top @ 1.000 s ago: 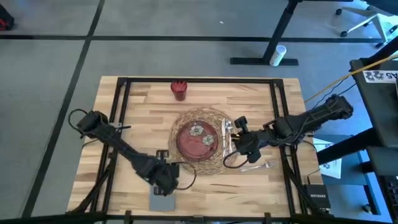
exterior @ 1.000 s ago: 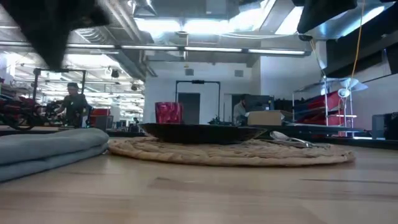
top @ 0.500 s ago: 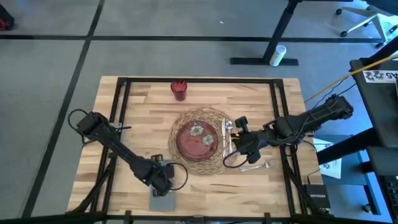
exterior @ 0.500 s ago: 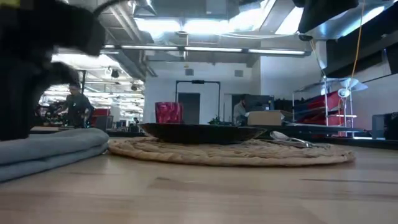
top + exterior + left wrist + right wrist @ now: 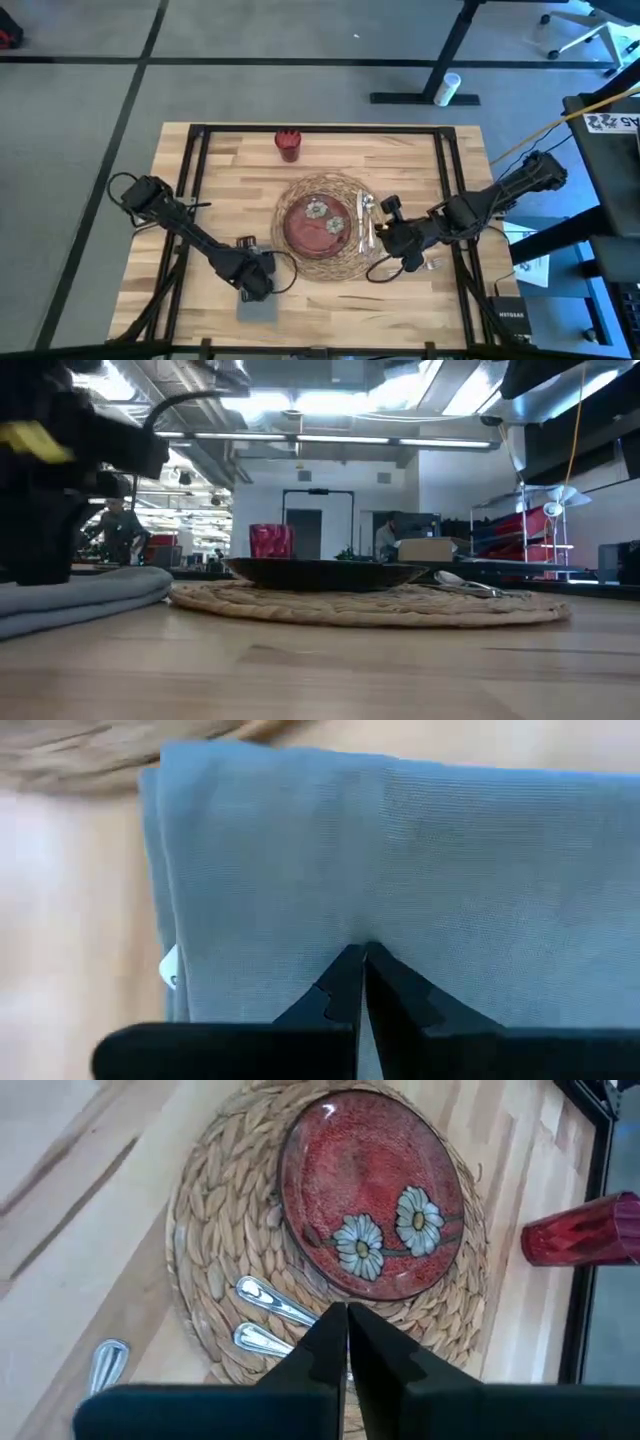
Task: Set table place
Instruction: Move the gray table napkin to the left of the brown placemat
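A round straw mat lies mid-table with the dark red flowered plate on it. Two pieces of silver cutlery rest on the mat's right part, and another piece lies on the wood to the right. The red cup stands near the far edge. The folded gray napkin lies flat near the front edge, with my left gripper shut on it from above. My right gripper hovers shut at the mat's right rim and holds nothing. My left gripper comes down on the napkin's top face with its fingers closed together; faint creases run to the fingertips. I cannot tell whether it has one layer or several. The napkin lies flat on the table, its folded edge to one side.
A black metal frame edges the table. Bare wood lies left of the mat and along the front. The right arm's cable loops near the mat's right rim. A person shows far off in the room.
My left gripper has gone toward the table's far edge, and the napkin has slid that way along the table. My right gripper has drawn back from the cutlery on the mat toward the near right.
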Robot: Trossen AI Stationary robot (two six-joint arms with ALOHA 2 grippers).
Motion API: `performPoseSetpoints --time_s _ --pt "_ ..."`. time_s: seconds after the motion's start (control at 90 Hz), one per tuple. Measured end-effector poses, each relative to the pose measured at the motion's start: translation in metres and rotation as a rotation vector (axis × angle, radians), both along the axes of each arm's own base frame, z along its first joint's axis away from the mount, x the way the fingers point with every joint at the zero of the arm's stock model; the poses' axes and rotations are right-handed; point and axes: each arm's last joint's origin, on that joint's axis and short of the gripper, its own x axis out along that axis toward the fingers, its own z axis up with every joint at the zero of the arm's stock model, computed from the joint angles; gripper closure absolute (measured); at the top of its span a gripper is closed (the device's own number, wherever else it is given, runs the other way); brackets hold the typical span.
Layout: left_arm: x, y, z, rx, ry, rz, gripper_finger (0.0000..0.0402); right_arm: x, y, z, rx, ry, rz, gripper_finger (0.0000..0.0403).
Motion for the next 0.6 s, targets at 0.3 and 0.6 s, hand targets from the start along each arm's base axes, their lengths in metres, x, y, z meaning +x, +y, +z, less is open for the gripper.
performPoseSetpoints --time_s 0.3,0.6 --pt "0.009 0.028 0.000 0.079 0.045 0.003 0.0402 -0.005 0.009 0.000 0.007 -0.013 -0.006 0.0402" --pt "0.019 0.055 -0.001 0.126 0.059 0.040 0.0402 -0.011 0.018 0.000 0.022 -0.026 -0.007 0.0402"
